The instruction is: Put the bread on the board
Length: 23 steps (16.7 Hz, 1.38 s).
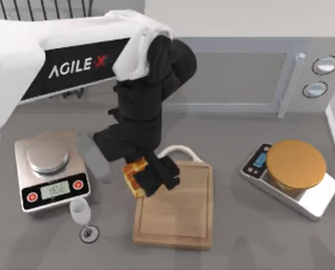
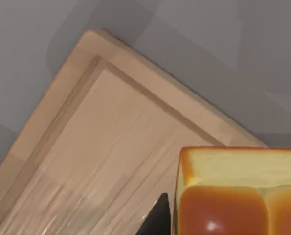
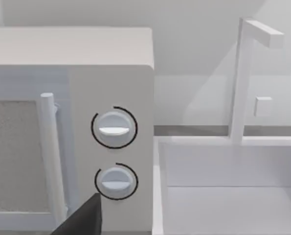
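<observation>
My left gripper is shut on the bread, a small golden slice with an orange-brown crust, held in the air over the upper left corner of the board. In the left wrist view the bread hangs above the board, a light wooden rectangle with a shallow rim groove; one dark fingertip shows beside the slice. A white loop handle sticks out from the board's far edge. A dark finger of my right gripper shows in the right wrist view, facing the microwave.
A silver scale and a wine glass stand left of the board. A scale with a round orange-tan disc sits at the right. The microwave lines the back, with a white rack beside it.
</observation>
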Available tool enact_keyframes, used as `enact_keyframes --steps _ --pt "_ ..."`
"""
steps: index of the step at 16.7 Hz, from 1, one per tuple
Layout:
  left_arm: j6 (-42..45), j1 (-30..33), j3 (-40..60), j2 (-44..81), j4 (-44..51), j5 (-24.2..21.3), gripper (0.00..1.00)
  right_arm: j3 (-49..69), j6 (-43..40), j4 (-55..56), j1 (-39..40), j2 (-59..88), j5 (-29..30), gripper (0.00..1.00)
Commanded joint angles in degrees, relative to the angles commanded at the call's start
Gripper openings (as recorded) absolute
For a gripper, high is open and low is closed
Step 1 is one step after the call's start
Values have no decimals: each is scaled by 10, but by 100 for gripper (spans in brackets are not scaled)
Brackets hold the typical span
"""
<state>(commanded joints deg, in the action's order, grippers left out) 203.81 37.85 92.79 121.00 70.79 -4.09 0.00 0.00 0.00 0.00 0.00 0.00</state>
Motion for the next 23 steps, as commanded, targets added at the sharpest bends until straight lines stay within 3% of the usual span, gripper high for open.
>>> enact_keyframes --steps 4,7,23 --pt "152 45 26 -1 -26 28 0 0 0 0 0 0 0 100" --pt "208 61 40 -2 -39 42 0 0 0 0 0 0 0 100" --pt "214 62 5 10 -94 43 0 0 0 0 0 0 0 100"
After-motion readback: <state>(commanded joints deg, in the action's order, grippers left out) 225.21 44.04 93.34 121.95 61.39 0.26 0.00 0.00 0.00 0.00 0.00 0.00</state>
